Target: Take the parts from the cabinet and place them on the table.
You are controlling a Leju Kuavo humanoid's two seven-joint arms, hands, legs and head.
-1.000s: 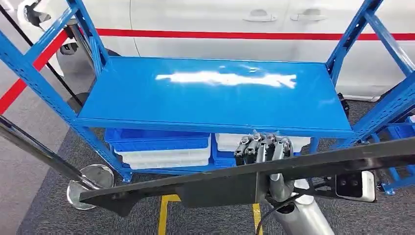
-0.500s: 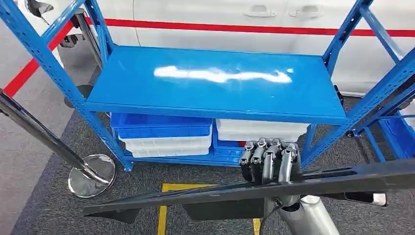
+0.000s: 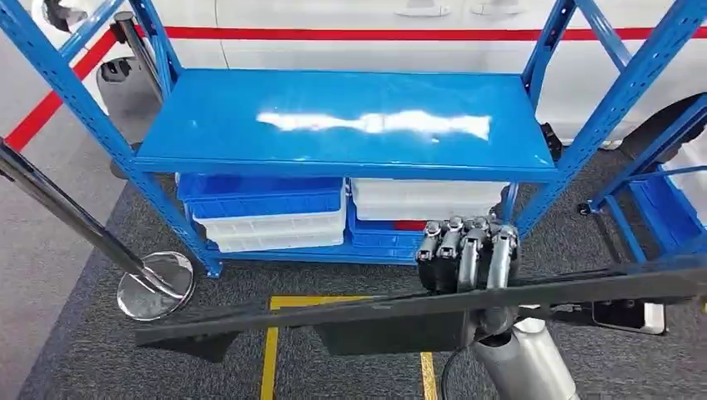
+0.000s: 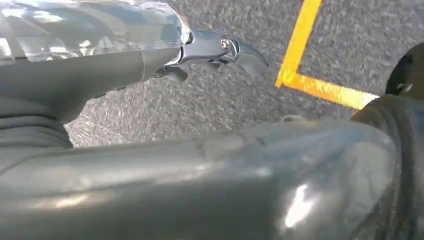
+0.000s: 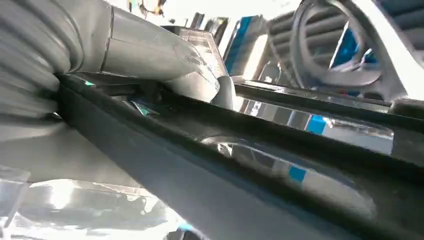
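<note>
My right hand (image 3: 465, 254) grips a long black trim part (image 3: 333, 312) from below, fingers curled over its upper edge. The part lies crosswise low in the head view, in front of the blue cabinet (image 3: 350, 125), whose top shelf is bare. In the right wrist view the thumb (image 5: 150, 55) presses on the same dark glossy part (image 5: 250, 165). My left hand (image 4: 215, 50) hangs over the grey carpet with its fingers out and nothing in them.
Blue and white bins (image 3: 267, 212) are stacked on the cabinet's lower shelf. A chrome stanchion base (image 3: 154, 287) stands at the left, a second blue rack (image 3: 667, 208) at the right. Yellow tape (image 3: 271, 350) marks the floor. A white car with a red stripe (image 3: 375, 33) is behind.
The whole picture has shifted, so the camera has moved and the cabinet now sits a little farther left and higher. My right hand keeps its grip on the black part.
</note>
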